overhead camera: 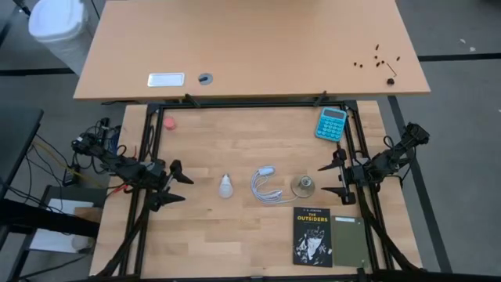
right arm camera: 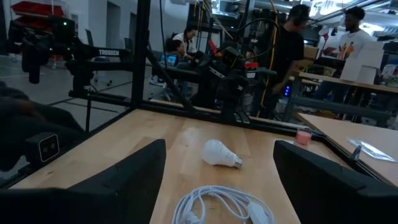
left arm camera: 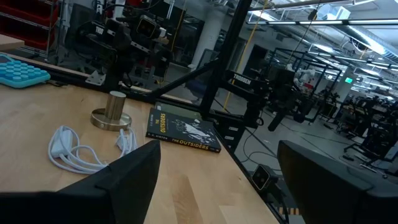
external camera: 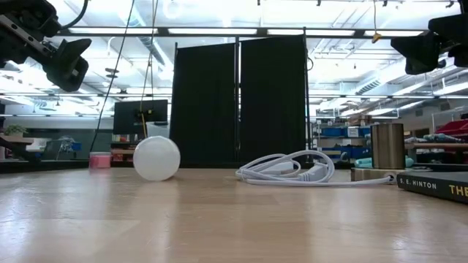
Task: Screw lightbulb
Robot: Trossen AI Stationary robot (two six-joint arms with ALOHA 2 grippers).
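the lightbulb (overhead camera: 225,186) lies on its side on the desk (overhead camera: 235,235), base pointing away, straight ahead of the left gripper (overhead camera: 177,185), nearer it than the right gripper (overhead camera: 332,178); both fingers spread, empty.

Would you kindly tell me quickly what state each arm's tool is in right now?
Left tool: open, holding nothing, at the table's left side.
Right tool: open, holding nothing, at the table's right side.
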